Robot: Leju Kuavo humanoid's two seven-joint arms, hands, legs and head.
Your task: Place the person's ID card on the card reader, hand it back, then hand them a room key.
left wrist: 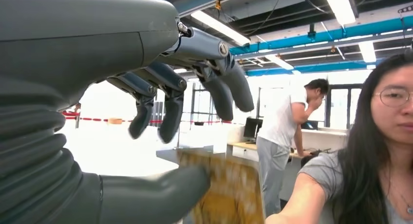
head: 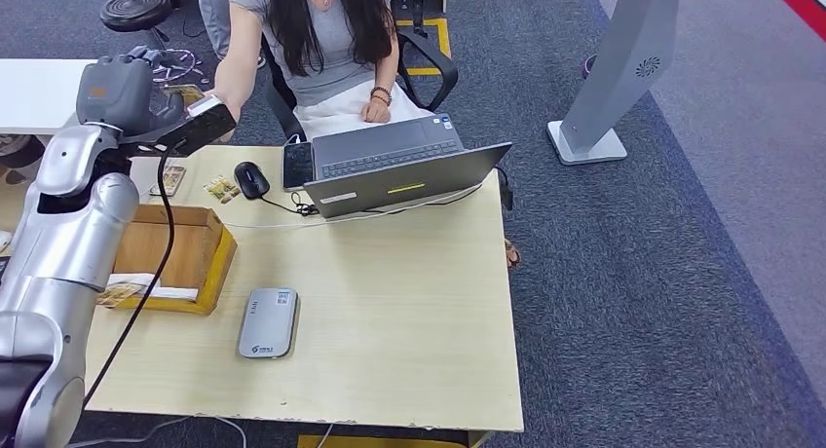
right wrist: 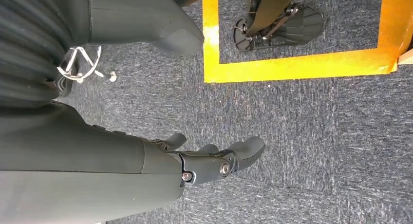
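Note:
My left hand (head: 180, 122) is raised over the table's far left corner, up against the outstretched hand of the seated person (head: 321, 39). In the left wrist view the fingers (left wrist: 214, 83) are spread well apart from the thumb (left wrist: 160, 187). A blurred yellow-brown patterned card (left wrist: 229, 190) stands just past the thumb tip, above the person's forearm (left wrist: 297, 204); the person holds it, my hand doesn't. The grey card reader (head: 268, 322) lies flat on the near table. My right hand (right wrist: 214, 163) hangs over the carpet, holding nothing, fingers loosely extended.
A wooden box (head: 200, 258) with cards (head: 122, 292) at its near edge sits on the left of the table (head: 419, 312). At the far edge are a laptop (head: 399, 166), a phone (head: 297, 164), a mouse (head: 250, 178) and loose cards (head: 173, 180). A grey kiosk stand (head: 614, 68) is off to the right.

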